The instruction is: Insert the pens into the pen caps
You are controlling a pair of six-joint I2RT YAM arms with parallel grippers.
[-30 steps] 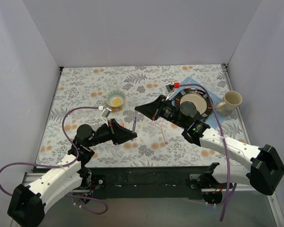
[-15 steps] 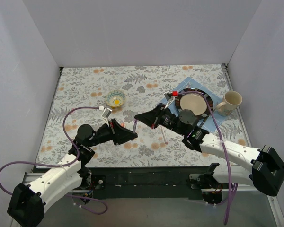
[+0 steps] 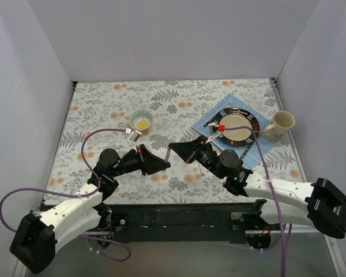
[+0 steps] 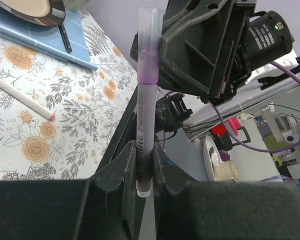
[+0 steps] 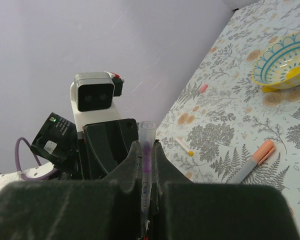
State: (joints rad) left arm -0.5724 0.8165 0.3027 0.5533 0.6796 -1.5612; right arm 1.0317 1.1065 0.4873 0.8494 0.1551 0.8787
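My left gripper [image 3: 163, 164] is shut on the lower barrel of a purple-grey pen [image 4: 144, 125], holding it above the table. The pen's far end sits in a translucent purplish pen cap [image 4: 150, 30]. My right gripper [image 3: 174, 149] faces the left one tip to tip, and its fingers [image 5: 134, 155] are shut on nothing, beside that cap [image 5: 147, 135]. In the left wrist view the gripper [image 4: 144, 147] pinches the barrel at its barcode. In the right wrist view the gripper [image 5: 146, 145] has the left gripper's fingers right behind it. The pen shows as a short bar [image 3: 168, 154] between the grippers.
A white pen with a red tip [image 4: 22, 97], an orange-capped pen [image 5: 255, 160], a white pen with a yellow tip [image 5: 184, 146] and a pink cap [image 5: 203, 88] lie on the floral cloth. A bowl [image 3: 141, 120], plate [image 3: 237, 128], blue mat [image 3: 218, 109] and mug [image 3: 281, 123] stand farther back.
My right arm has moved nearer, uncovering the plate, and its gripper has come up beside the tip of the pen in my left gripper. The left gripper shifted slightly right.
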